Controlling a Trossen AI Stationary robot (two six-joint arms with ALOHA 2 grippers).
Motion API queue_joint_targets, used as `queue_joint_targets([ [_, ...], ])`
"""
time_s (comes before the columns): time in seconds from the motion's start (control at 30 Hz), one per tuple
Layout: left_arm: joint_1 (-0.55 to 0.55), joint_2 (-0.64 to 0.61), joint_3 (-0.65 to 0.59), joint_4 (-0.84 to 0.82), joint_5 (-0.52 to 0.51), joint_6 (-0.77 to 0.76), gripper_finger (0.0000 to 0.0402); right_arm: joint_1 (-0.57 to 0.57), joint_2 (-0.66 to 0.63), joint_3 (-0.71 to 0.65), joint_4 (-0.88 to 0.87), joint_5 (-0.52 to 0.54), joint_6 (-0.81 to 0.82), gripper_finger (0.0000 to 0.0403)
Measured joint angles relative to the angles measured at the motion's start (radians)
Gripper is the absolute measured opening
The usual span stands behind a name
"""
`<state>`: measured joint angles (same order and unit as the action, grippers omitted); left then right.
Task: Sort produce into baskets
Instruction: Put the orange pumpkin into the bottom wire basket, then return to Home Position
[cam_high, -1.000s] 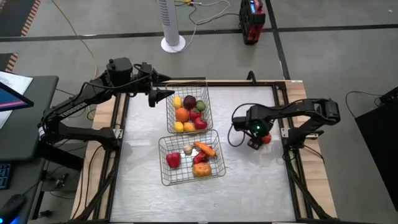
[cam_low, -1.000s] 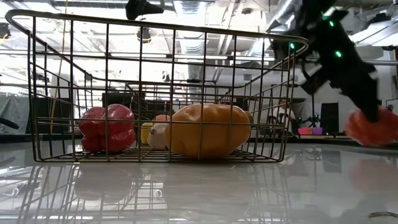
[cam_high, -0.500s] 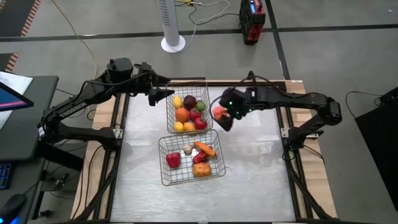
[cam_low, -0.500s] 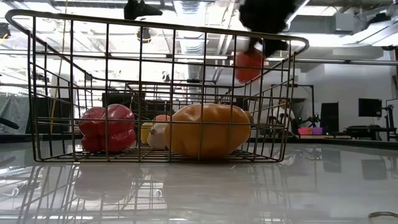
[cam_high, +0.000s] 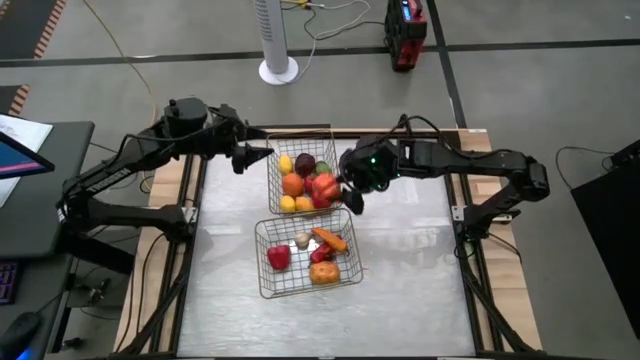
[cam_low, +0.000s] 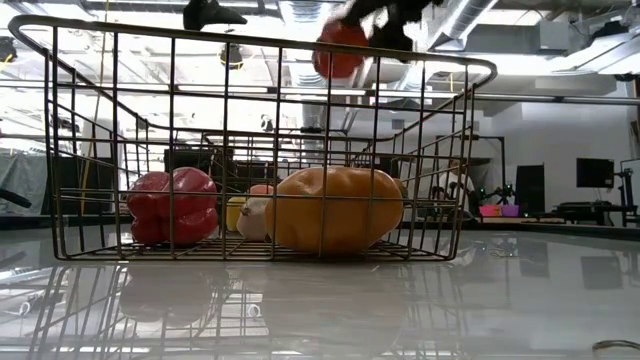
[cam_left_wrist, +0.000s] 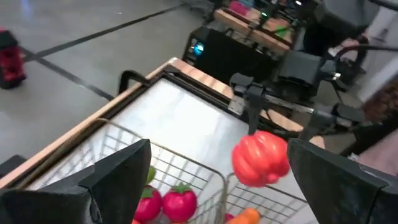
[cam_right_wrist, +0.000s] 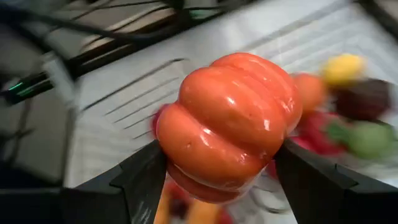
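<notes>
We see two wire baskets on the table, one behind the other: the far basket (cam_high: 304, 180) holds a yellow piece, an orange, a dark purple piece, a green one and some red ones, and the near basket (cam_high: 306, 257) holds a red pepper (cam_high: 278, 257), a carrot (cam_high: 330, 239), a small pale piece and an orange-yellow pepper (cam_high: 324, 272). The right gripper (cam_high: 340, 185) hangs over the right edge of the far basket, its fingers clamped on a ribbed red tomato (cam_right_wrist: 229, 124); in the right wrist view the tomato sits squeezed between the two dark fingers (cam_right_wrist: 143, 180), with the far basket's fruit beneath it. In the high view the tomato (cam_high: 326, 186) shows just inside the basket's right rim, above the pieces already there. From the low view the tomato (cam_low: 340, 47) is up at the height of the near basket's top wire, well above the table (cam_low: 320, 310), with the red pepper (cam_low: 172, 206) and orange-yellow pepper (cam_low: 335, 209) lying in the basket in front. The left gripper (cam_high: 252, 155) waits in the air just beside the far basket's left rear corner, its fingers spread apart and holding nothing; the left wrist view looks between those fingers (cam_left_wrist: 118, 174) at the tomato (cam_left_wrist: 260, 158) hanging over the basket.
</notes>
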<state>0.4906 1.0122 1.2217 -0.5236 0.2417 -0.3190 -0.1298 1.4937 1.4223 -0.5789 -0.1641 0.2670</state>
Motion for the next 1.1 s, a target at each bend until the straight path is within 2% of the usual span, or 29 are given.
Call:
queue_joint_targets([
  [0.1, -0.048, 0.001, 0.000, 0.020, -0.004, 0.026, 0.0363, 0.035, 0.000, 0.000, -0.010, -0.052, -0.046, 0.0306],
  [0.2, -0.105, 0.003, -0.002, 0.069, -0.008, 0.077, 0.0363, 0.071, 0.000, 0.000, -0.025, -0.052, -0.100, 0.0306],
  [0.33, -0.186, -0.028, -0.062, 0.263, -0.050, 0.105, 0.0351, 0.103, 0.000, 0.000, -0.035, -0.047, -0.122, 0.0312],
  [0.43, -0.205, -0.069, -0.120, 0.363, -0.111, 0.106, 0.0337, 0.118, 0.000, 0.000, -0.057, -0.045, -0.104, 0.0334],
  [0.6, -0.205, -0.086, -0.221, 0.347, -0.127, 0.079, 0.0318, 0.137, 0.000, 0.000, -0.055, -0.011, -0.121, 0.0388],
  [0.67, -0.209, -0.097, -0.244, 0.351, -0.126, 0.059, 0.0314, 0.134, 0.000, 0.000, -0.058, -0.008, -0.103, 0.0396],
  [0.8, -0.224, -0.159, -0.280, 0.361, -0.175, 0.040, 0.0306, 0.101, -0.026, -0.002, -0.069, 0.070, 0.022, 0.0377],
  [0.87, -0.235, -0.206, -0.319, 0.369, -0.199, 0.036, 0.0300, 0.091, -0.052, -0.007, -0.051, 0.144, 0.018, 0.0363],
  [0.93, -0.236, -0.268, -0.373, 0.374, -0.211, 0.021, 0.0294, 0.086, -0.087, -0.037, 0.016, 0.204, 0.006, 0.0349],
  [1.1, -0.239, -0.400, -0.487, 0.374, -0.204, -0.047, 0.0279, 0.085, -0.168, -0.148, 0.171, 0.250, 0.049, 0.0319],
])
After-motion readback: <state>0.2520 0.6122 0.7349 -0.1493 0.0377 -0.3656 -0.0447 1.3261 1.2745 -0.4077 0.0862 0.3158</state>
